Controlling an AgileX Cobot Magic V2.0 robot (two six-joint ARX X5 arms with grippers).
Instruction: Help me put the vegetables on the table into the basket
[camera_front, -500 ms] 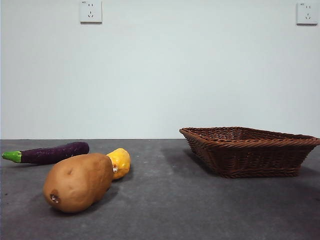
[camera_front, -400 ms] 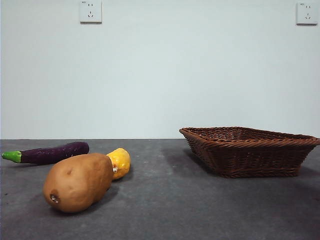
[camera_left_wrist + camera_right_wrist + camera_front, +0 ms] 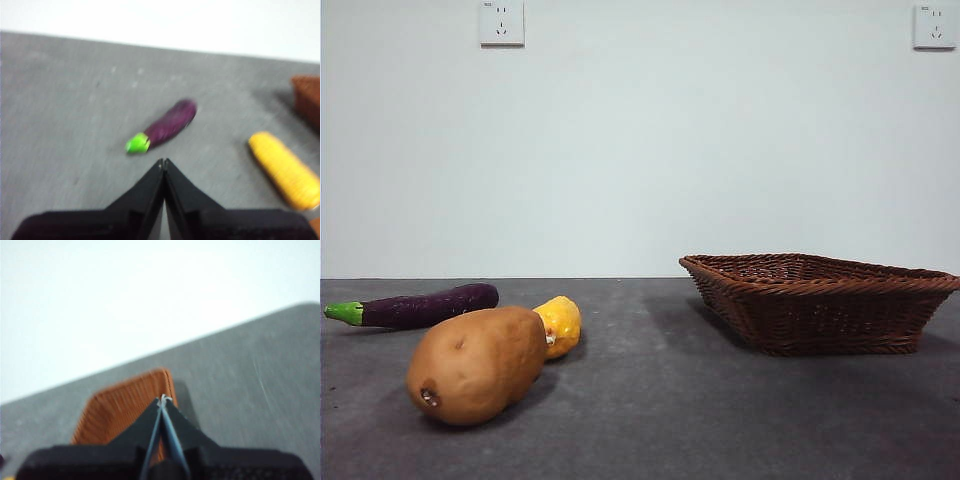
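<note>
Lying on the tabletop (image 3: 720, 420) just beyond the clenched left claw (image 3: 163, 162) is the eggplant (image 3: 162, 125), the yellow vegetable (image 3: 285, 170) off to one side — the potato (image 3: 477, 364) sits nearby. The right claw (image 3: 162, 401), clenched too, hangs short of the basket (image 3: 117, 412).

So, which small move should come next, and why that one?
Probably the left gripper should open its fingers and descend toward the eggplant, which lies just ahead of it. All three vegetables sit on the table, the basket looks empty, and both grippers are shut on nothing. The right gripper points at the basket.
</note>
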